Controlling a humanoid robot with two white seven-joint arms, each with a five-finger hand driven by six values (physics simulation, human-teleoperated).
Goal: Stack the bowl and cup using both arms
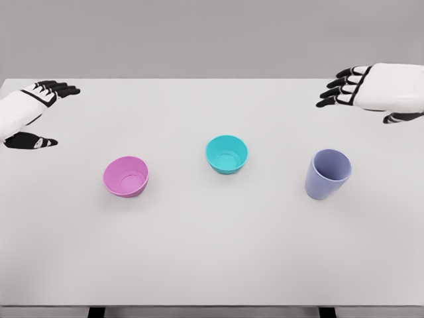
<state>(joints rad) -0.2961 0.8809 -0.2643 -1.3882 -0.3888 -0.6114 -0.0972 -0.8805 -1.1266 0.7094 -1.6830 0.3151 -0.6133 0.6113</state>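
White tabletop [212,258] fills nearly the whole head view, with a plain grey wall behind its far edge and two dark table legs just showing at the bottom.

At the far left the left hand [30,112] hangs above the table's edge, palm inward, its black fingers [58,88] spread and loosely extended, the thumb held apart below them; it grips nothing. At the upper right the right hand [371,89] hovers over the far corner, its dark fingers [341,85] fanned out and pointing toward the middle, likewise grasping nothing.

Nearest the left hand, though well apart from it, a pink bowl [126,176] stands upright on the left part of the table, its mouth open upward. Right of it, near the middle and slightly farther back, sits a teal bowl [226,154], also upright. Farther right again, below the right hand and well clear of it, a lavender-blue cup [327,174] stands upright, taller than either bowl. All three vessels stand separately in a loose row, none touching another, none stacked.
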